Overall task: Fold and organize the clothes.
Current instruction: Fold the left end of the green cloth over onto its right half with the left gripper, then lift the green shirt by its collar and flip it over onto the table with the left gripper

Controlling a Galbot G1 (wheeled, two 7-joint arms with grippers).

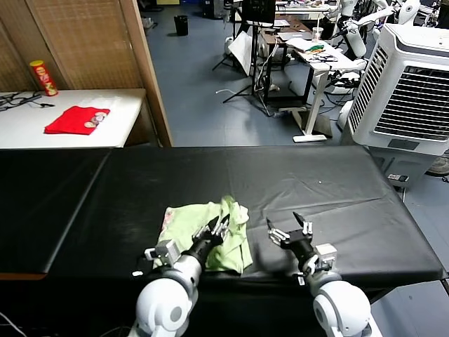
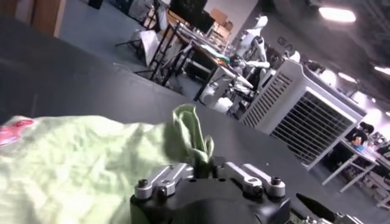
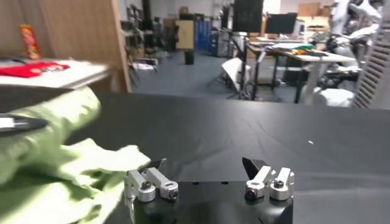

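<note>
The clothes, a pale green T-shirt (image 1: 186, 217), lie crumpled near the front edge of the black table (image 1: 337, 189), with a pink print showing at their left end. My left gripper (image 1: 219, 226) is above the shirt's right part. In the left wrist view a raised fold of the shirt (image 2: 189, 131) stands right at this gripper (image 2: 204, 161). My right gripper (image 1: 289, 226) is open just right of the shirt, above bare table. Its wrist view shows the right gripper (image 3: 204, 164) with nothing between its fingers and the shirt (image 3: 55, 158) close beside it.
A small red folded garment (image 1: 77, 119) and a chips can (image 1: 43, 77) sit on a white side table at the back left. A large white air cooler (image 1: 410, 84) stands beyond the table's right end. Bare black cloth stretches behind and to both sides of the shirt.
</note>
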